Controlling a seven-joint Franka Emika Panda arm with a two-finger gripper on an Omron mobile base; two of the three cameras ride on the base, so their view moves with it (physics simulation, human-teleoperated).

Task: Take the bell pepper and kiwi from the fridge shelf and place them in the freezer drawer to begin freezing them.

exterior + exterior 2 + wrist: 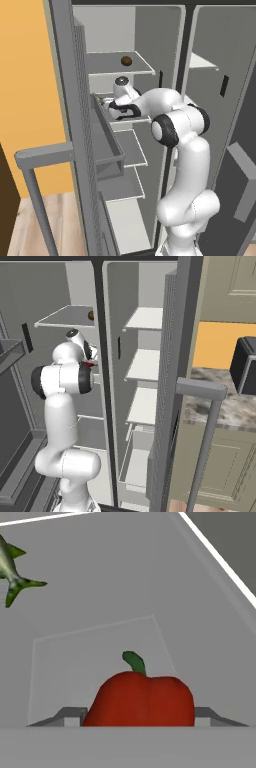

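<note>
The fridge shelf (100, 587) is carrying the bell pepper (142, 699), which is sitting right between the claw's (137, 719) two grey fingertips (70, 716). Up and to the claw's left, a green-yellow fish (12, 569) is lying on the same shelf. The kiwi (126, 61) is resting on the shelf above the claw. The fingers are flanking the pepper closely; whether they are pinching it is unclear.
</note>
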